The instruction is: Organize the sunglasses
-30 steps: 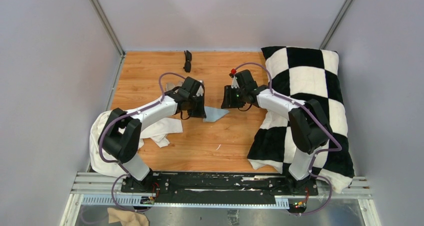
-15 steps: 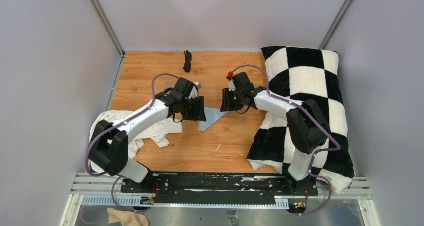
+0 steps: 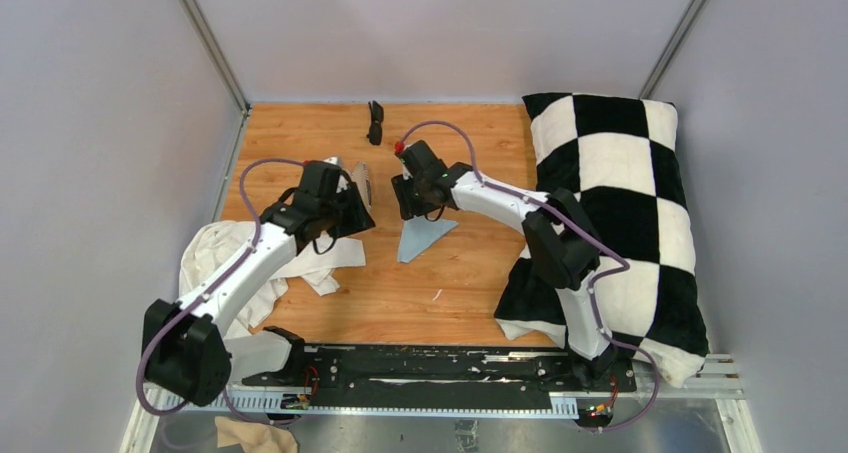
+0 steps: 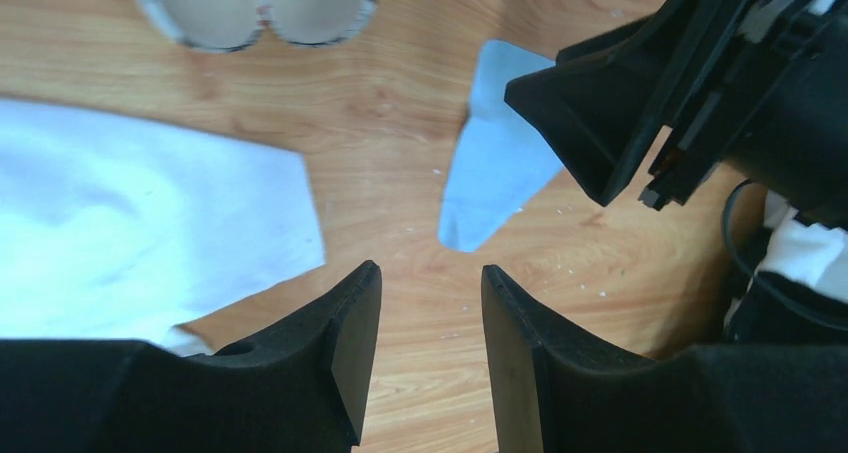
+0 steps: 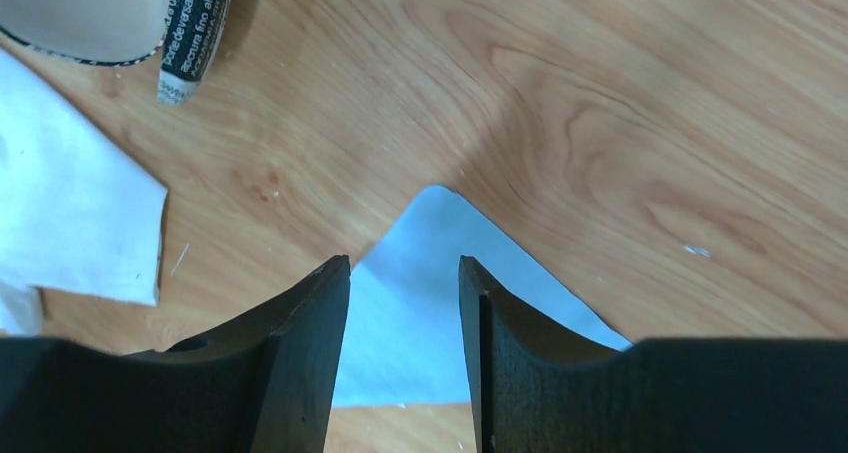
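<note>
1. The sunglasses (image 3: 375,121) are parked top-centre of the overhead view, well apart from both tools.
2. The left tool (image 4: 425,273) and right tool (image 5: 400,263) are seen narrowly parted, nothing gripped.
3. The blue cloth (image 5: 420,233) could easily get snagged if the right tool is lowered carelessly.

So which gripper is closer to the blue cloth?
Right. The right gripper hangs right over the cloth; the left gripper is off to its left, not over it.

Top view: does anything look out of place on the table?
Yes. The sunglasses lie alone at the far edge, apart from the case and blue cloth nearer the middle. A white cloth lies bunched at the left edge.
</note>
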{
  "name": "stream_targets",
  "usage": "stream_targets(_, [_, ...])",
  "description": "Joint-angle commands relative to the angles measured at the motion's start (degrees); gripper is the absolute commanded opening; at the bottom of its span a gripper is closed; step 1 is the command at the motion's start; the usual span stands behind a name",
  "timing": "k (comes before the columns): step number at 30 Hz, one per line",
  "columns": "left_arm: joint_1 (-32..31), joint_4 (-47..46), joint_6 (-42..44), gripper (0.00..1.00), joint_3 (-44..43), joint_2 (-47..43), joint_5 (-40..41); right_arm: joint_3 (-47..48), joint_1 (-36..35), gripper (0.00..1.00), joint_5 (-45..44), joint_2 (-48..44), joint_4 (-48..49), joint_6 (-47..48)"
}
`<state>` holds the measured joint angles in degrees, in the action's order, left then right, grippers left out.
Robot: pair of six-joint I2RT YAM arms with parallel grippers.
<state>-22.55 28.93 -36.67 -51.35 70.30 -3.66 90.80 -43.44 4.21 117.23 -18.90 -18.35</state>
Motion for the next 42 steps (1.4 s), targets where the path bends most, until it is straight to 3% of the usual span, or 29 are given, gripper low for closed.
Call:
stream_targets(1, [3.47,0.97,-3.61,0.47,4.09,-6.18,3.57,6.78,-2.47,0.5,-7.57,5.88,-7.18,0.76])
stream_targets(8, [4.62,2.39,-3.59,0.47,5.92,-8.41,3.57,13.9,-5.03,0.47,-12.84,12.49,-11.66,0.53])
stream_targets(15, [4.62,1.6,-3.68,0.47,6.7,-8.26,3.41,14.14,-6.15,0.4,-16.51,14.44,-13.11,-0.58])
stream_targets(21, [4.62,1.52,-3.59,0.46,6.94,-8.46,3.46,14.04,-6.04,0.14,-17.33,14.12,-13.54,-0.69])
stream_targets(23, [4.66,1.31,-3.68,0.46,7.13,-8.36,3.36,14.36,-6.04,0.01,-16.97,13.69,-13.53,-0.36])
stream_targets(27, [4.62,0.78,-3.76,0.46,7.56,-8.21,2.6,13.83,-6.04,0.0,-16.69,10.26,-13.05,0.56])
stream_targets(35, [4.62,-0.65,-3.16,0.46,7.43,-6.37,0.4,1.37,-5.95,0.0,-17.81,-4.54,-6.66,0.72])
stream_targets(42, [4.62,-2.41,-1.53,0.46,7.36,-3.02,-3.72,-20.78,-6.48,0.0,-19.24,-18.79,-3.14,-3.35])
